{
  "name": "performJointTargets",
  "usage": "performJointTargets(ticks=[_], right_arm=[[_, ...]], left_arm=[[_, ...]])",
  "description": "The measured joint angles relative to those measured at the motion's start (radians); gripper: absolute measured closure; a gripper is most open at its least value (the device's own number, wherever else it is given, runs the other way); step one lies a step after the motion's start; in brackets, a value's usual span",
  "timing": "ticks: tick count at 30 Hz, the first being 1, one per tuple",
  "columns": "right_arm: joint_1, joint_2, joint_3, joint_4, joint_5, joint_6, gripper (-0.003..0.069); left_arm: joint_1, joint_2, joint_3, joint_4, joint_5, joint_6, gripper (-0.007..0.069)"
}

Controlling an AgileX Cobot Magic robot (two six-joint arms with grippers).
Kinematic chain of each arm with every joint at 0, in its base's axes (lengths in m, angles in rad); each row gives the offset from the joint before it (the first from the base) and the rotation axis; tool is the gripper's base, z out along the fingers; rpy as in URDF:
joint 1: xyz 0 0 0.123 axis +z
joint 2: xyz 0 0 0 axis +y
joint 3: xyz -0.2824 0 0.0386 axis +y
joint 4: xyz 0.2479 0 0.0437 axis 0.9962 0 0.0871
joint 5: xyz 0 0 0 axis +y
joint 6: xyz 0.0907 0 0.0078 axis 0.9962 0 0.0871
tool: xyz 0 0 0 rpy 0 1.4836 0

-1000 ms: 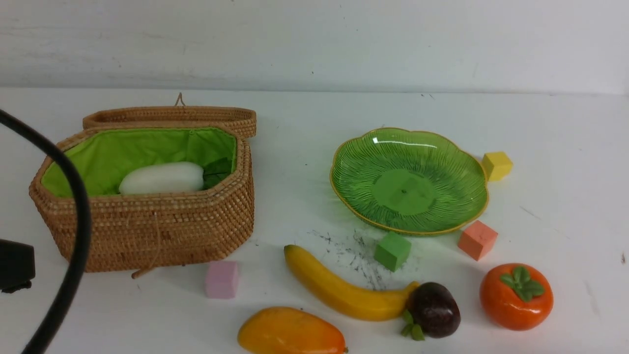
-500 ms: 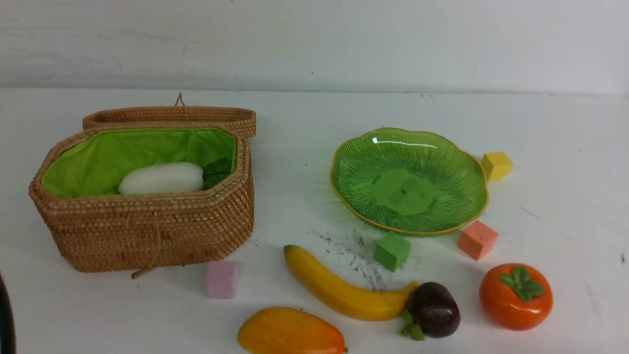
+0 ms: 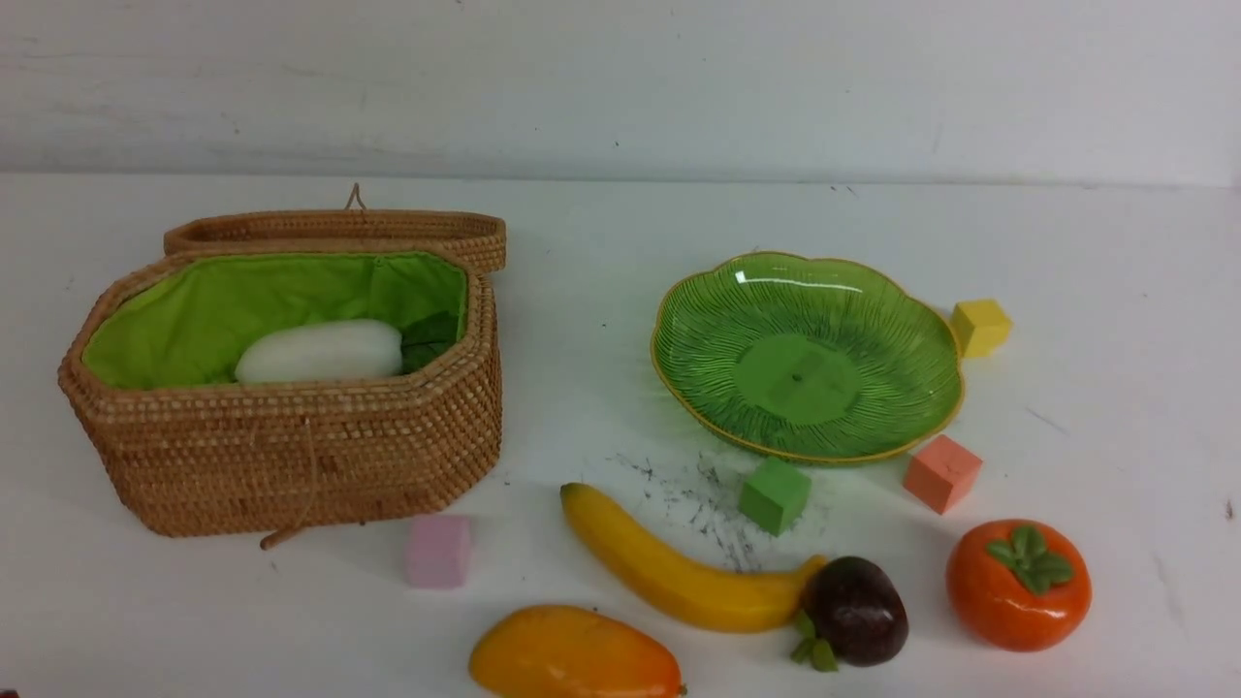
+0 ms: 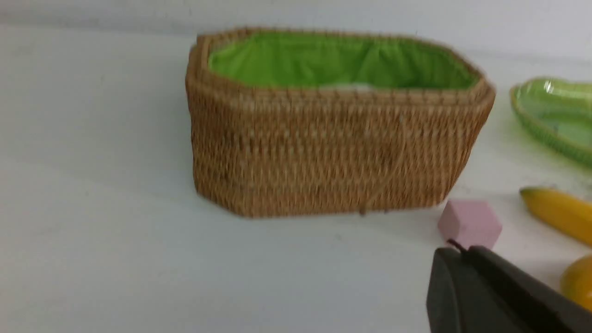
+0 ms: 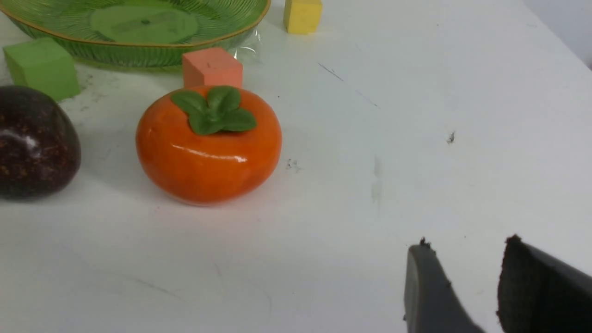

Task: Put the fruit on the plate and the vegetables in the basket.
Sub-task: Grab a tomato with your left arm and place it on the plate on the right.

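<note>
The basket [image 3: 407, 456] sits at the left of the worktop [image 3: 543, 388], the same as a moment ago, with a white radish [image 3: 320, 351] inside. What has changed is the left arm: its cable has slid out of the front view, uncovering the basket's near side, so the vegetable part looks to be finished. The plate [image 3: 805, 383] is bare; mango [image 3: 572, 651], banana [image 3: 679, 572], persimmon [image 3: 1018, 585] and dark round fruit [image 3: 855, 611] lie unmoved nearer the robot, presumably next. The left pincer [image 4: 460, 249] is closed and empty; the right pincer [image 5: 467, 243] stands partly open, holding nothing.
</note>
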Motion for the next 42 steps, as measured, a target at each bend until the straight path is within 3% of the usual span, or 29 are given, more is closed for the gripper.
performJointTargets(ticks=[5, 15, 33, 42], right_arm=[[0.000, 0.000, 0.000, 0.000, 0.000, 0.000, 0.0418], [0.000, 0.000, 0.000, 0.000, 0.000, 0.000, 0.0418], [0.000, 0.000, 0.000, 0.000, 0.000, 0.000, 0.0418], [0.000, 0.000, 0.000, 0.000, 0.000, 0.000, 0.0418]], left_arm=[[0.008, 0.000, 0.066, -0.041, 0.019, -0.052, 0.0624], [0.129, 0.000, 0.067, -0.080, 0.019, -0.104, 0.0616], [0.131, 0.000, 0.067, -0.083, 0.016, -0.104, 0.0605], [0.073, 0.000, 0.067, -0.083, 0.014, -0.104, 0.0596]])
